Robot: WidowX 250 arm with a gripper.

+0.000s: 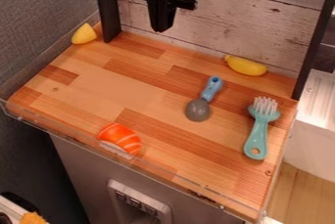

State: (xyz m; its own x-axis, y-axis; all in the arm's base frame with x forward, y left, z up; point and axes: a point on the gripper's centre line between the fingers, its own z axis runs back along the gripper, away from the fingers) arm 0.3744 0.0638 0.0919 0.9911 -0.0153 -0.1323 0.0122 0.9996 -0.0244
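Observation:
The black gripper (161, 28) hangs at the top of the view, in front of the whitewashed plank wall and above the back of the wooden counter, touching none of the objects. On the counter, a spoon with a blue handle and grey round head (198, 110) lies right of the middle. A teal brush (258, 137) with white bristles lies at the right, bristles toward the back. The yellow banana (246, 65) rests along the back edge. An orange, white-striped sushi piece (120, 138) sits near the front edge. At the back left corner is a yellow lemon piece (83, 34).
A low clear rail (140, 165) runs along the front edge of the wooden counter (98, 91). Black upright posts stand at the back left and back right, with a grey wall at the left and a white surface (317, 120) beyond the right edge.

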